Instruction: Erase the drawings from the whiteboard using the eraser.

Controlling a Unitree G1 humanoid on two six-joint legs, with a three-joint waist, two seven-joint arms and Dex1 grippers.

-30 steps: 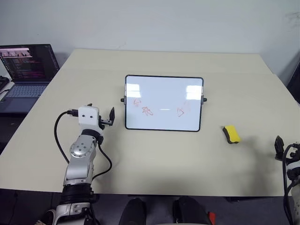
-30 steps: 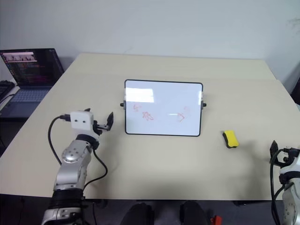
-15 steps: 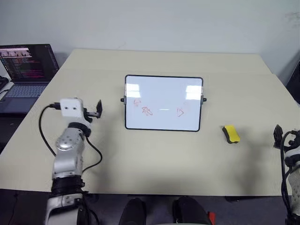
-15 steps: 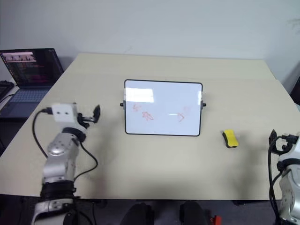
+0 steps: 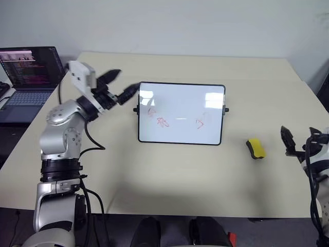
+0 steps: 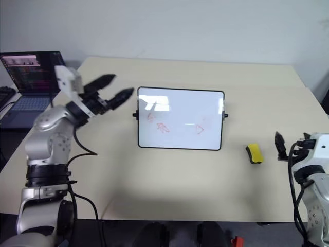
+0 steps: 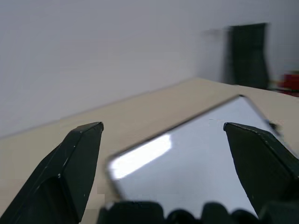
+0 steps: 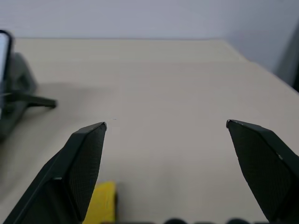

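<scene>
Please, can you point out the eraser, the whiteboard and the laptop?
eraser [image 5: 255,148], left eye view, yellow top.
whiteboard [image 5: 180,105], left eye view, bare white surface.
laptop [image 5: 31,67], left eye view, lit screen.

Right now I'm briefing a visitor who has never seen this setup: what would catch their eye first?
The whiteboard propped mid-table, with red drawings low on its face. Next, the left gripper, open and raised by the board's upper left corner. The yellow eraser lies right of the board, near the open right gripper.

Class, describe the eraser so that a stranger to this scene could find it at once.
Start at the beige table and find the whiteboard standing near its middle. On the robot's right of the board lies the eraser, alone on bare tabletop: a small yellow block with a black underside.
</scene>
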